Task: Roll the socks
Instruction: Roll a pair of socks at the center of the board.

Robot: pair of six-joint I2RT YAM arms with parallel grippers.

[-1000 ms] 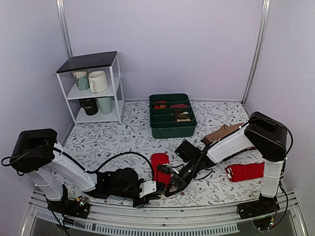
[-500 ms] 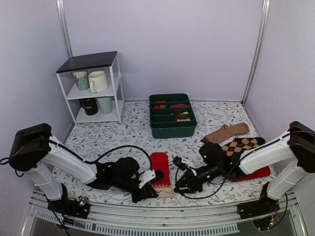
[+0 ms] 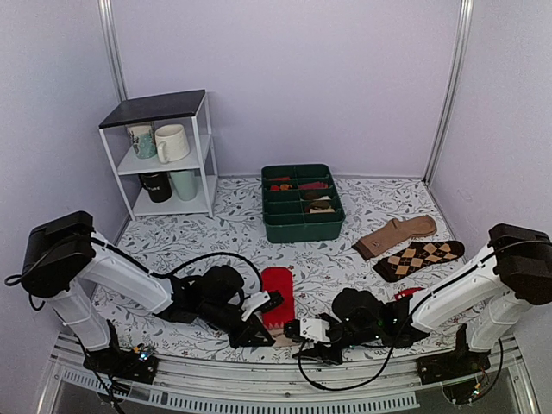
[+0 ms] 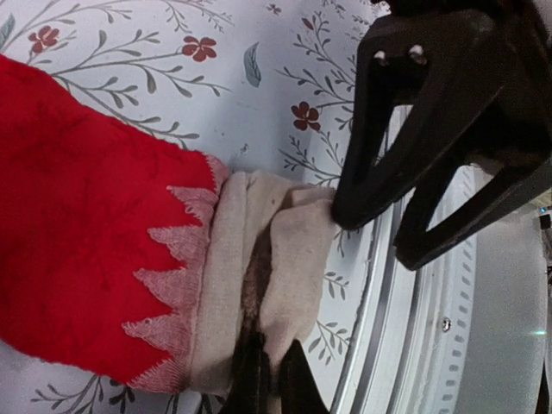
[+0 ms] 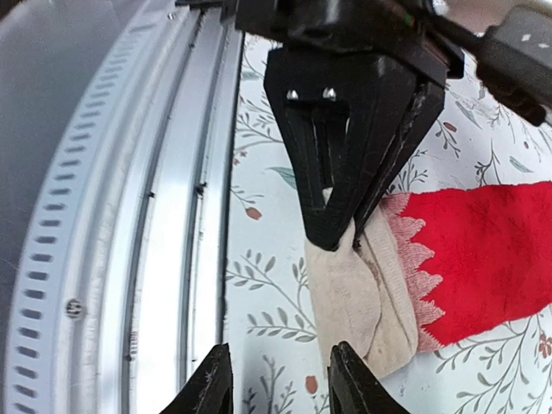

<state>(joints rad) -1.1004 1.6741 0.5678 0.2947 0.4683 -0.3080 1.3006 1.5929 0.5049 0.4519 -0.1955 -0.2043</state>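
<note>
Over the last second the right arm [image 3: 457, 289] has swung round toward the near edge of the desk [image 3: 216, 237], uncovering the argyle sock [image 3: 419, 258]. The right gripper [image 3: 298, 334] has gone from closed to parted on the way. It now sits empty with its fingers spread, aimed at the pale beige end [image 4: 228, 259] of the socks [image 3: 278, 291]. In the left wrist view one of its fingertips just touches that fabric.

The left gripper [image 5: 338, 235] is clenched on the same beige end, pinching a fold of it. The socks lie flat on the desk near the front rail [image 5: 172, 216], between the two grippers. Their red length runs away from the arms and the beige end points toward them.

This looks like the very start of the roll: one side of the end is held and the other is not yet taken. The next move calls for the right gripper to ease forward until the beige edge sits between its fingers, then close beside the left one without knocking it. Both should then turn the end over onto the red part together, keeping level so the roll starts straight.
</note>
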